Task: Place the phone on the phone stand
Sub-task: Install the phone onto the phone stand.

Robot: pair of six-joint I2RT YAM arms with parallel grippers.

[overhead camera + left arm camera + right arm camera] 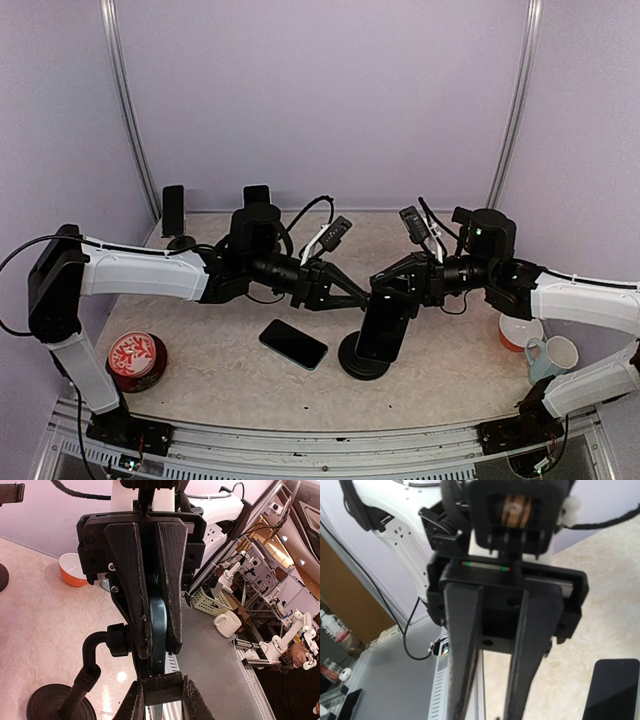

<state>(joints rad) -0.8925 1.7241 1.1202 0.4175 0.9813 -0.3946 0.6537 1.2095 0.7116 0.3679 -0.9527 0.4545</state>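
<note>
Lilac walls [320, 90], beige speckled tabletop [215, 385]

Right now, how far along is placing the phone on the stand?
Done: phone gripped and brought upright to the stand. In hand: the left fingers pinch a thin slab at the stand's cradle, the phone; the right fingers grip it too. Left: seat it, release. Another phone lies flat on the table.

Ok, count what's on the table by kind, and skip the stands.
Phones: 4
Bowl: 1
Mug: 1
Red tin: 1
Total: 7
</note>
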